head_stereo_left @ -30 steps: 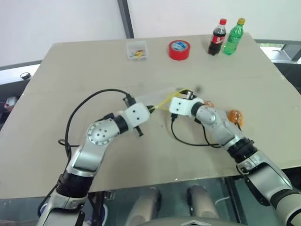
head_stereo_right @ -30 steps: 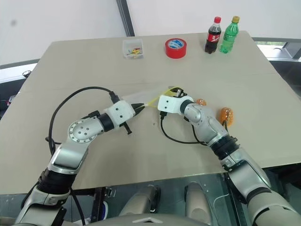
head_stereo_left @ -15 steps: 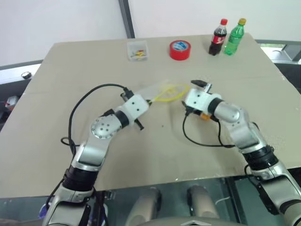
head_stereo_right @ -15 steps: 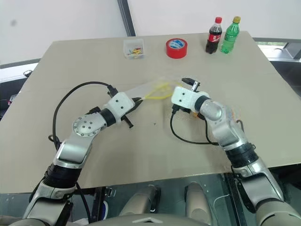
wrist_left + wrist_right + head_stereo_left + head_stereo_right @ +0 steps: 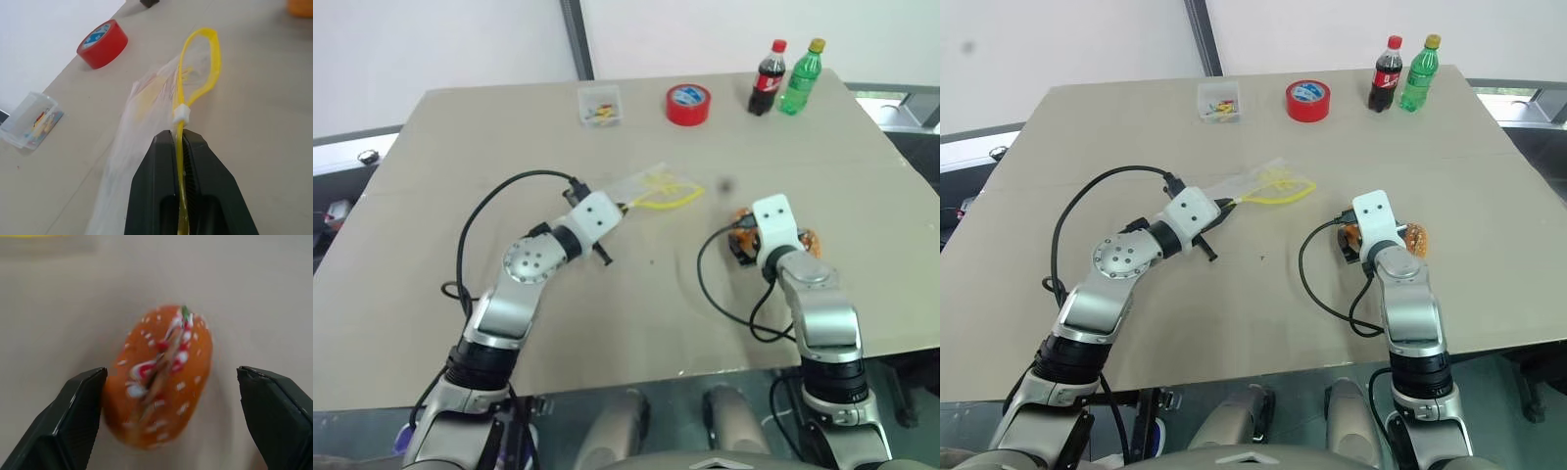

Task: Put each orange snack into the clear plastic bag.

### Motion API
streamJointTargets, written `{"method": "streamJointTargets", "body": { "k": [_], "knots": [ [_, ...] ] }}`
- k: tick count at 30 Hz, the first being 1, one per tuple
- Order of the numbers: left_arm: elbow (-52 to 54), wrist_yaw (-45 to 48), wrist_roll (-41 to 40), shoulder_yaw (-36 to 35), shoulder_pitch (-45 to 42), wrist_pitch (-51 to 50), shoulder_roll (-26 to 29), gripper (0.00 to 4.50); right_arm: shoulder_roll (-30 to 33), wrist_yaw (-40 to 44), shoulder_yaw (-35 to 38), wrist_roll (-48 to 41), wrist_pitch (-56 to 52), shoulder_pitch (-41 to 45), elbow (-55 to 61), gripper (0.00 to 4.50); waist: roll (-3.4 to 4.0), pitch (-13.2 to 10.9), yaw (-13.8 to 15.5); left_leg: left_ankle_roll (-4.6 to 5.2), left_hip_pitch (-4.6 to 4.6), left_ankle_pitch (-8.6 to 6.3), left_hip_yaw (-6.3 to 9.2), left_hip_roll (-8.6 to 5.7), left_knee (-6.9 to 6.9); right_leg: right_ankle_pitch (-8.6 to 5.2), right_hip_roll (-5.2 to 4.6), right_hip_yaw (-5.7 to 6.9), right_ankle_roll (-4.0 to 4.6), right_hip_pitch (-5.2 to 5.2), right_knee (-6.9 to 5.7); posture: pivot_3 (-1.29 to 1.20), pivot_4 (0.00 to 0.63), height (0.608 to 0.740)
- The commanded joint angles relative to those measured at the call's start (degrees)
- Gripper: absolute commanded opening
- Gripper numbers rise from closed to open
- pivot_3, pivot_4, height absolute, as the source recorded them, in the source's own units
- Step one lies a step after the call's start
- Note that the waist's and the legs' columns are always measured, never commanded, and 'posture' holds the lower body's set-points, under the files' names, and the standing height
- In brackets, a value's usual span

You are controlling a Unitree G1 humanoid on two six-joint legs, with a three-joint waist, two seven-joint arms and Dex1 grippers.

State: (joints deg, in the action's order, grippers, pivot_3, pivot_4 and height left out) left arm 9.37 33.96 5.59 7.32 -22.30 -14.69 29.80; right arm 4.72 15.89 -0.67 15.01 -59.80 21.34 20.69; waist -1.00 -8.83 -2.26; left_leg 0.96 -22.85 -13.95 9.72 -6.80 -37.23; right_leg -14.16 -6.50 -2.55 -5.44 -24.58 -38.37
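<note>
The left gripper (image 5: pixel 180 142) is pinching the yellow seal strip (image 5: pixel 195 73) of the clear plastic bag (image 5: pixel 646 188), lying mid-table. At the bag's four o'clock, the right gripper (image 5: pixel 171 418) is standing spread wide around one orange snack (image 5: pixel 164 377); the other orange snack (image 5: pixel 1416 237) is lying just beside it at three o'clock.

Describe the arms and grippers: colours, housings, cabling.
Both arms are silver-grey metal with black joint rings. Each wrist has a white boxy housing, with a looping black cable. The left gripper and right gripper each have two matte black, wedge-shaped fingers.
</note>
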Motion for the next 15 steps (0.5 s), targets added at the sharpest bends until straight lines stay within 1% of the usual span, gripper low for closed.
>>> {"method": "streamJointTargets", "body": {
  "k": [1, 2, 3, 4, 5, 6, 7, 9, 14, 15],
  "knots": [
    [0.3, -0.2, -0.1, -0.6, -0.6, 1.1, 0.2, 0.00, -2.0, -2.8, 2.7, -2.3, 0.3, 0.5, 0.3, 4.38, 0.00, 0.0, 0.0, 0.00, 0.00, 0.00, 0.00, 0.00, 0.00, 0.00, 0.00, 0.00, 0.00, 0.00, 0.00, 0.00, 0.150, 0.740],
    [0.2, -0.1, -0.2, -0.7, -0.6, 1.1, 0.3, 0.00, -1.8, -3.3, 2.9, -2.5, 1.2, 0.5, -0.1, 3.85, 0.00, 0.0, 0.0, 0.00, 0.00, 0.00, 0.00, 0.00, 0.00, 0.00, 0.00, 0.00, 0.00, 0.00, 0.00, 0.00, 0.150, 0.740],
    [0.1, -0.1, -0.3, -0.8, -0.6, 1.2, 0.3, 0.00, -1.3, -3.3, 2.7, -2.8, 1.9, 0.5, -0.2, 3.50, 0.00, 0.0, 0.0, 0.00, 0.00, 0.00, -0.01, 0.00, 0.00, 0.00, 0.00, -0.01, 0.00, 0.00, 0.00, 0.00, 0.150, 0.740],
    [0.0, -0.1, -0.4, -0.9, -0.6, 1.3, 0.4, 0.00, -0.9, -3.3, 2.6, -3.2, 2.4, 0.6, -0.1, 3.50, 0.00, 0.0, 0.0, 0.00, 0.00, 0.00, -0.01, 0.00, 0.00, 0.00, -0.01, -0.01, 0.00, 0.00, 0.00, 0.00, 0.150, 0.740],
    [-0.3, -0.1, -0.4, -1.0, -0.7, 1.5, 0.4, 0.00, 0.1, -2.5, 1.8, -3.5, 3.3, 0.7, 0.1, 2.92, 0.01, 0.0, 0.0, 0.00, 0.00, 0.00, -0.01, -0.01, 0.00, 0.00, -0.01, -0.01, 0.00, 0.00, 0.00, 0.00, 0.150, 0.740],
    [-0.5, -0.1, -0.4, -1.1, -0.7, 1.6, 0.5, 0.00, 0.8, -1.8, 1.3, -4.1, 3.6, 0.6, 0.6, 2.49, 0.01, 0.0, 0.0, 0.00, 0.00, 0.00, -0.01, -0.01, 0.00, 0.00, -0.01, -0.01, 0.00, 0.00, 0.00, 0.00, 0.150, 0.740],
    [-0.7, -0.2, -0.4, -1.2, -0.8, 1.7, 0.5, 0.00, 1.3, -1.4, 0.9, -4.7, 4.1, 0.6, 0.8, 2.23, 0.00, 0.0, 0.0, 0.00, 0.00, 0.00, -0.01, -0.01, 0.00, 0.00, -0.01, 0.00, 0.00, 0.00, 0.00, 0.00, 0.150, 0.740],
    [-1.0, -0.3, -0.4, -1.3, -0.9, 1.9, 0.5, 0.00, 2.2, -0.6, 0.2, -6.1, 6.0, 0.8, 1.2, 2.23, 0.00, 0.0, -0.1, 0.00, 0.00, 0.00, -0.01, -0.01, 0.00, 0.00, 0.00, 0.01, 0.00, 0.00, 0.00, 0.00, 0.150, 0.740],
    [-0.4, -0.4, -0.5, -1.4, 0.0, 2.4, 0.4, 0.00, 3.5, 7.8, -5.3, -13.2, 10.0, 2.2, 3.2, 2.23, 0.00, 0.0, -0.3, 0.00, 0.00, 0.00, -0.02, 0.01, 0.00, 0.00, 0.00, 0.00, 0.00, 0.00, 0.00, 0.00, 0.150, 0.740],
    [-0.2, -0.4, -0.6, -1.3, 0.2, 2.4, 0.4, 0.00, 3.5, 8.2, -6.2, -13.8, 10.4, 2.7, 2.6, 2.23, 0.00, 0.0, -0.3, 0.00, 0.01, 0.00, -0.01, 0.01, 0.00, 0.00, 0.01, 0.00, 0.00, 0.00, 0.00, 0.00, 0.150, 0.740]
  ]
}}
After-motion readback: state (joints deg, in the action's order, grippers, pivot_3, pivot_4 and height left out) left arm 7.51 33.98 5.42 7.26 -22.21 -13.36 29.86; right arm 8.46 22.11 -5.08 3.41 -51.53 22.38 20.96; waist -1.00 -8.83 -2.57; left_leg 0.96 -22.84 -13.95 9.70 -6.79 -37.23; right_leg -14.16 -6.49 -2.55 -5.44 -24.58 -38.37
